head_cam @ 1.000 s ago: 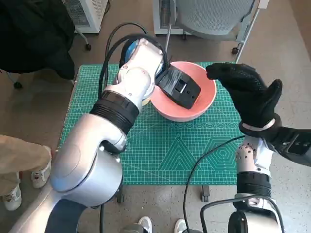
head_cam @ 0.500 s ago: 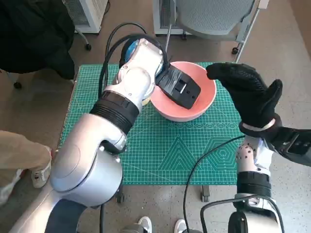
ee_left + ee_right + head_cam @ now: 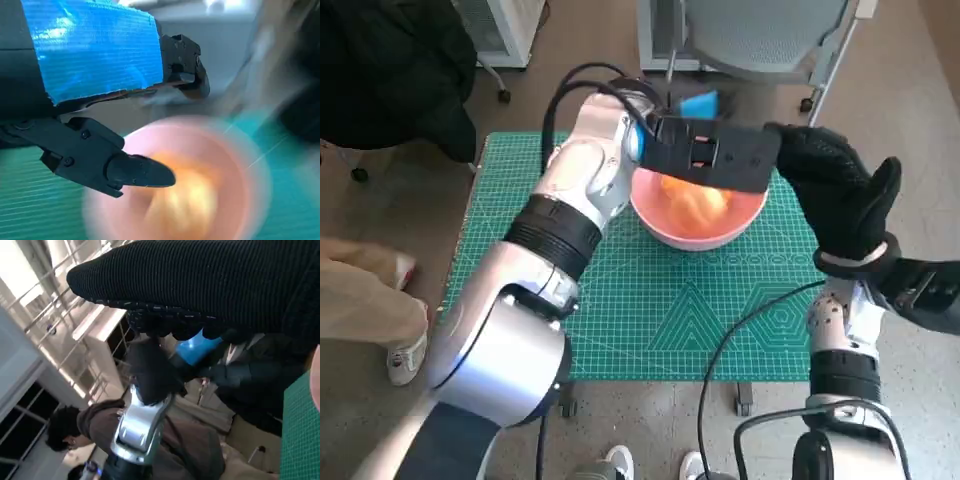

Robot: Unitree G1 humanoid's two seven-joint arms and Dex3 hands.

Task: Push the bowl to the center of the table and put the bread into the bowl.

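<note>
Bowl, pink, on the green-matted worktop, toward the far edge and right of the middle between the left and right edges. Bread, a golden-orange lump, lying inside it; seen also in the left wrist view, though blurred there. Judged from that: the put-in step done, or as good as done. Less sure about the push: bowl nearer the far edge than the true middle, so perhaps a short shove toward the middle left, if the centre is meant strictly.

Left hand raised over the far rim of the bowl, fingers apart and holding nothing in the left wrist view, clear of the bread. Right hand in its black glove upright, high above the table to the right of the bowl, fingers spread, holding nothing; not touching the rim. Remaining, on this reading: draw both hands away and possibly nudge the bowl.
</note>
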